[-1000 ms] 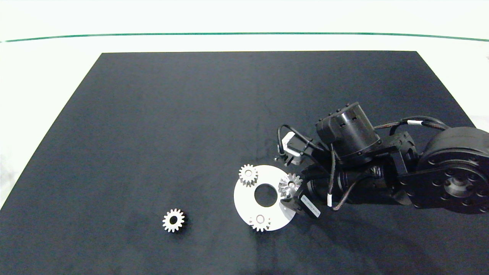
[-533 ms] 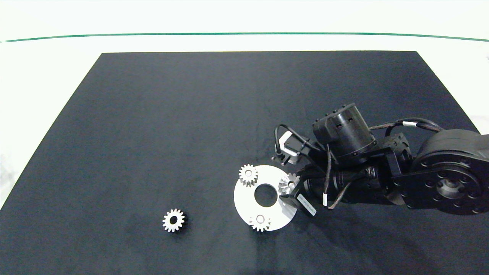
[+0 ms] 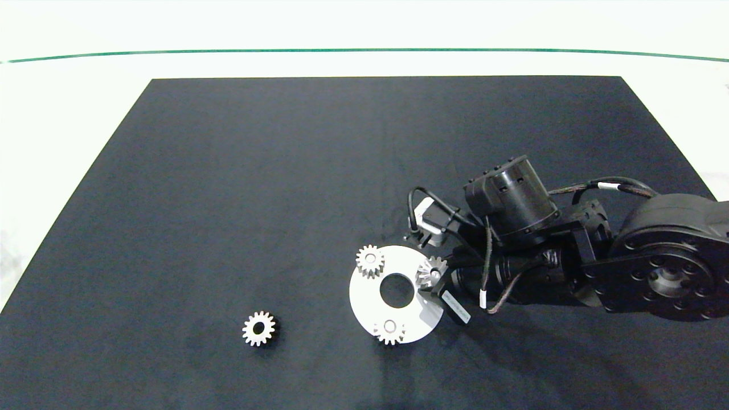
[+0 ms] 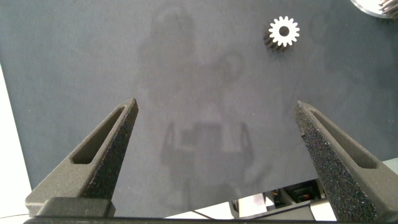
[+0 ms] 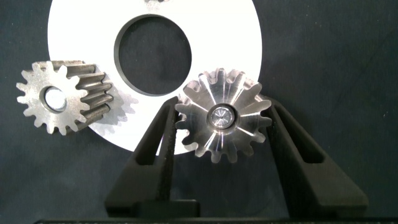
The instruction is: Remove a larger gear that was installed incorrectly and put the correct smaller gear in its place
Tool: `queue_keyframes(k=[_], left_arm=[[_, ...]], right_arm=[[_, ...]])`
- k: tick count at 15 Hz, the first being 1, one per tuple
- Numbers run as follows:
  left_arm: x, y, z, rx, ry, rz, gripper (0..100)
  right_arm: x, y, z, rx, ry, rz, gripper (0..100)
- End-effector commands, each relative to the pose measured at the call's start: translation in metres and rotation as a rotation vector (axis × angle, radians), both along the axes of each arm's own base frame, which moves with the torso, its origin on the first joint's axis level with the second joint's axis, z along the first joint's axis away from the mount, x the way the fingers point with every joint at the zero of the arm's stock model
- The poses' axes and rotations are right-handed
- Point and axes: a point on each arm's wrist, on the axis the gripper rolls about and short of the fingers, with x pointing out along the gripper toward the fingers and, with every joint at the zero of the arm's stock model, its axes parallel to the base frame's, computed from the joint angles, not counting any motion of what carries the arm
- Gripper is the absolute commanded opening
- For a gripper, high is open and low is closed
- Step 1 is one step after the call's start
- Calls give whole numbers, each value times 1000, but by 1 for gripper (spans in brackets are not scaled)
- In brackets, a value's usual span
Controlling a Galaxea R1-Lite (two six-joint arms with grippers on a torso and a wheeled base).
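Larger gear [image 5: 222, 116], shiny silver metal with long pointed star-like teeth, seated on the right-hand edge of the white round plate with a centre hole [image 3: 367, 290]. Lies squarely between the two grey fingers of the right gripper [image 5: 221, 134]: one finger to each flank, close against the tooth tips. Fingers spread to about the gear's width, so already clamped by the look of it. Gear axis upright, pointing at the wrist camera; grip line crosses its diameter. Judged: straight lift along that axis.

Smaller gear [image 3: 258, 328], pale silver with short blunt teeth and a round bore, flat on the black mat [image 3: 285, 171], well apart to the plate's left. Also visible under the left gripper [image 4: 217, 124], wide open and hovering over bare mat, so nearer to that arm.

Two matching small gears [image 3: 370, 261] on the plate.
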Motion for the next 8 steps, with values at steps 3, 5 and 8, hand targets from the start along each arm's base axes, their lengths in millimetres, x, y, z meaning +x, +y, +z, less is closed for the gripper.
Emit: queue_keyframes(k=[3, 5, 8], left_arm=[[0, 0, 0, 1, 2, 0, 100], [0, 0, 0, 1, 1, 0, 100], [0, 0, 0, 1, 1, 0, 100]], right_arm=[[2, 2, -2, -4, -1, 0, 41], [1, 4, -3, -6, 1, 7, 37], [1, 5, -4, -10, 2, 6, 31]])
